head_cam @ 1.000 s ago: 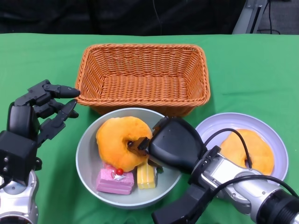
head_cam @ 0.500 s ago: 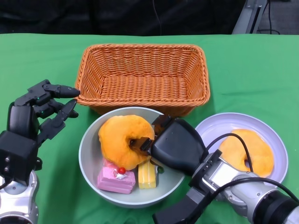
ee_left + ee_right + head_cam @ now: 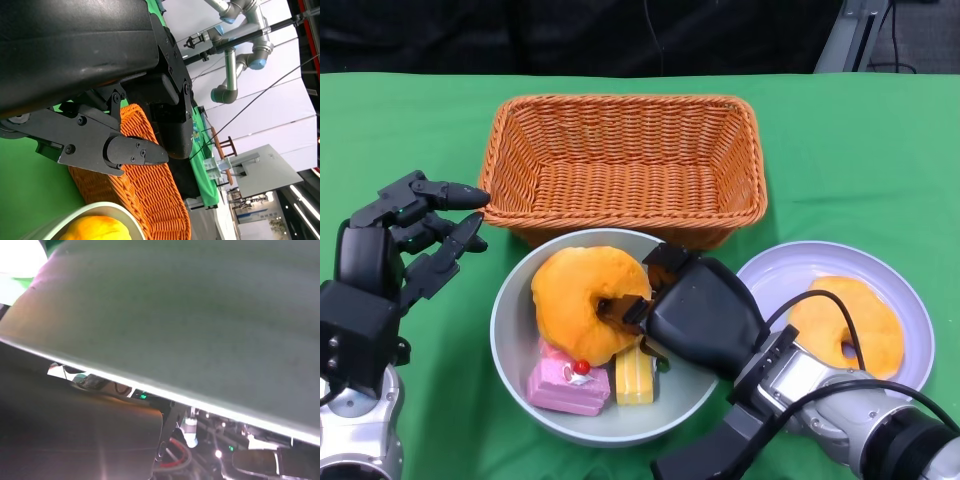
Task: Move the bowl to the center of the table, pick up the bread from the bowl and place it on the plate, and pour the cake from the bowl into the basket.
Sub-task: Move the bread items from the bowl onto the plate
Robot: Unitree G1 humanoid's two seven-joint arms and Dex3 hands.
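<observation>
my right hand: gripping the bread in the bowl, basically same spot as before
my left hand: hasn't budged, fingers apart, holding nothing

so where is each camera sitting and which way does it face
Head view: above, looking down at the green table; right hand grips the orange ring bread in the grey round bowl; left hand hangs apart.
Right wrist view: pressed close to a blurred grey surface.
Left wrist view: behind the left hand, facing the orange wicker basket.
Head and left wrist views share basket, bowl, bread.
</observation>
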